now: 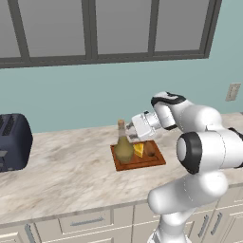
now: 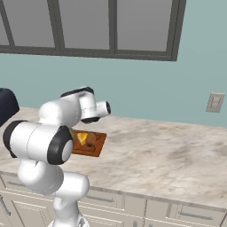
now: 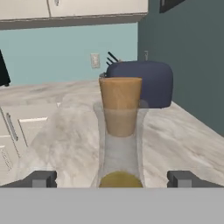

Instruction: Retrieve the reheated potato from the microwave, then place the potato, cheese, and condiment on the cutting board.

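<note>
On the marble worktop [image 1: 61, 171] lay the cutting board [image 1: 138, 162], already carrying the condiment [image 1: 123, 144], the cheese [image 1: 138, 149] and the potato [image 1: 150, 151] side by side. Just behind the bottle's neck hung the claw [image 3: 111, 178], its fingertips [image 3: 39, 178] spread wide apart on either side of the glass and gripping nothing. That pose suggested the bottle had been set upright on the board and let go, leaving all three items gathered there. A dark blue toaster [image 1: 13, 141] stood well apart to the left.
</note>
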